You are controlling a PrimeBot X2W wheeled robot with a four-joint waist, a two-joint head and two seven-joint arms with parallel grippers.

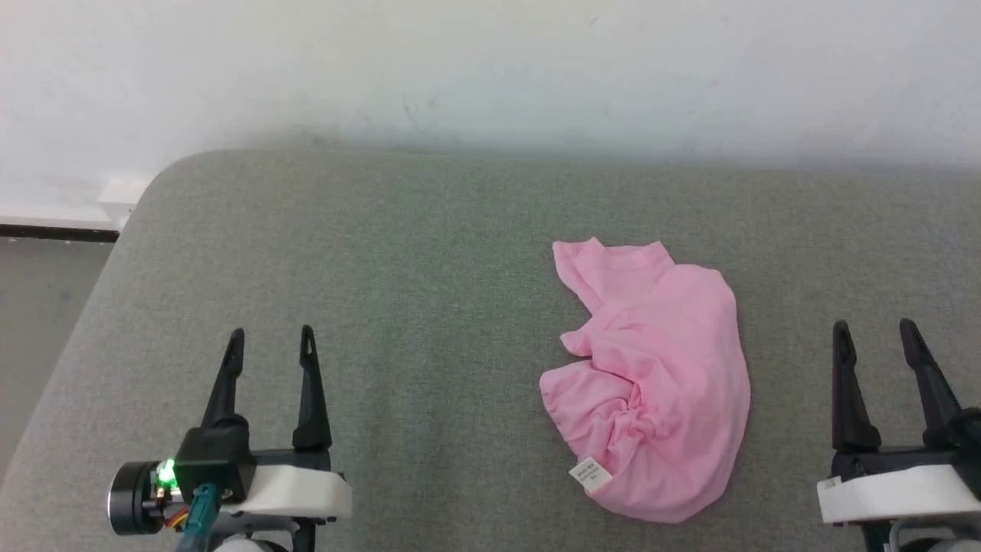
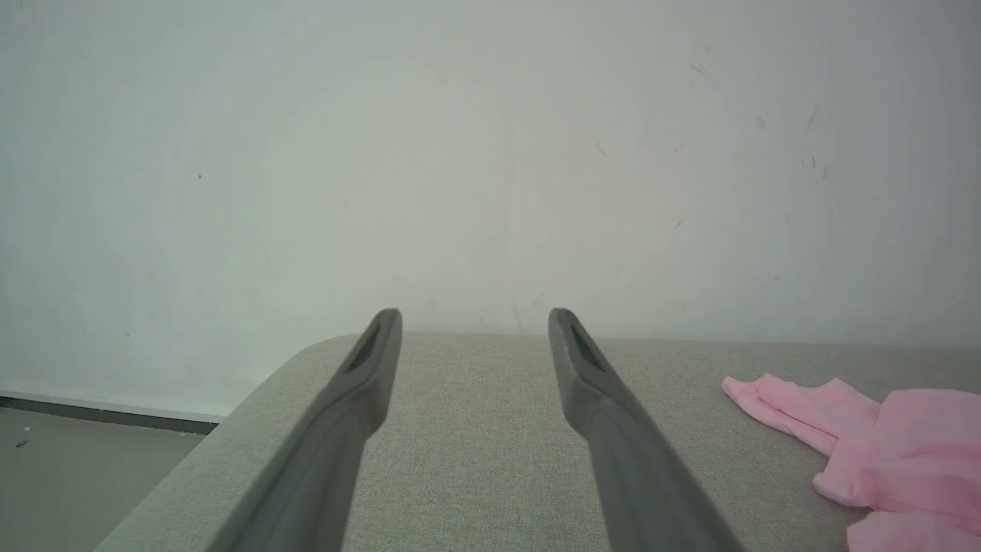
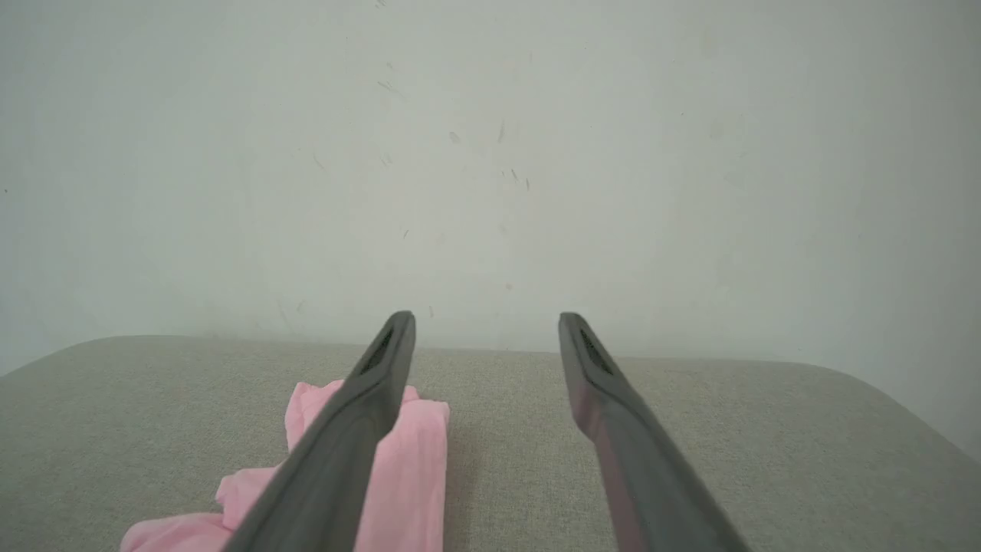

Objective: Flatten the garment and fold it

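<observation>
Pink, thin, limp: garment crumpled right of centre. Probably light, floppy; best pinched at edge by white label. Left gripper lower left, right gripper lower right, both spread, empty.

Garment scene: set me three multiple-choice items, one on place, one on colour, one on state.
1. The garment lies: A) nearer the left jaws; B) nearer the right jaws; C) hanging in the air.
2. Its colour: A) white; B) grey; C) pink.
3. Its state: A) folded flat; B) crumpled, untouched; C) gripped by jaws.
Key: 1 B, it sits right of centre on the couch; 2 C, pink all over but for a white label; 3 B, wrinkles bunch it and both jaws stand open, clear of it.
</observation>
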